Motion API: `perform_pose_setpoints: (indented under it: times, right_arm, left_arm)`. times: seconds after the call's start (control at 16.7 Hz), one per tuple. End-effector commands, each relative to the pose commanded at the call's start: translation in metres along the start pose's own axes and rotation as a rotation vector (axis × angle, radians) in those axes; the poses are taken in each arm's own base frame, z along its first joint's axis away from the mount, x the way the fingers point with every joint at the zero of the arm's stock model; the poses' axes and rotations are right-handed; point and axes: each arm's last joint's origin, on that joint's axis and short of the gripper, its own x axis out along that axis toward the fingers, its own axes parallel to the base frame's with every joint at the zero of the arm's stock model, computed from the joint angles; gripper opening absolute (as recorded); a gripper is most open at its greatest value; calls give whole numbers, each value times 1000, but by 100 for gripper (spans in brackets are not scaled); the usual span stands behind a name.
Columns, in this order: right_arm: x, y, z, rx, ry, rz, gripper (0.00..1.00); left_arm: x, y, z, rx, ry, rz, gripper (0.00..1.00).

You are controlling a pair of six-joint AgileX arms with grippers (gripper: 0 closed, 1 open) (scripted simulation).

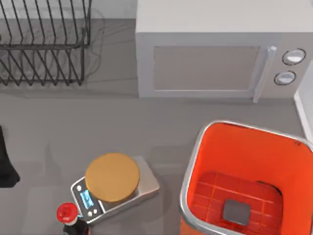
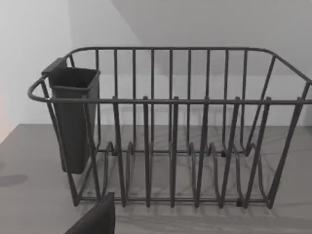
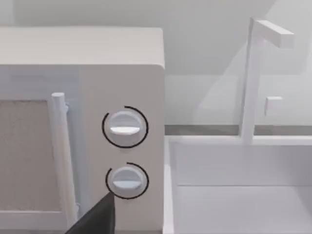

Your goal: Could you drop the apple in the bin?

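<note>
bin (image 1: 195, 161) is seen front right, beside scale (image 1: 146, 183) | microwave (image 1: 205, 68) behind | gripper state cannot be told

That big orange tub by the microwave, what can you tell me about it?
The bin is a large orange-red tub, rounded-square, with a silver-grey rim and plastic-looking walls. Its floor is a raised grid with a grey square in the middle. It stands upright and open on the table's right side, in front of the microwave and apart from the kitchen scale to its left. Nothing lies inside.
</note>
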Motion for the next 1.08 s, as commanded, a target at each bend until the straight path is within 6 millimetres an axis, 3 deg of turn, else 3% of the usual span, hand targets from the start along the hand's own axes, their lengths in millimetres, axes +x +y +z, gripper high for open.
perform_pose_setpoints:
  times: [0.3, 0.6, 0.84, 1.08]
  right_arm:
    - [0, 0, 0, 0, 0, 0, 100]
    - [0, 0, 0, 0, 0, 0, 100]
    - [0, 0, 0, 0, 0, 0, 100]
    - [0, 0, 0, 0, 0, 0, 100]
  left_arm:
    - [2, 0, 5, 59, 57, -4, 100]
    - [18, 0, 25, 330, 340, -65, 100]
    - [58, 1, 37, 607, 696, -229, 100]
    - [117, 6, 28, 830, 1048, -501, 100]
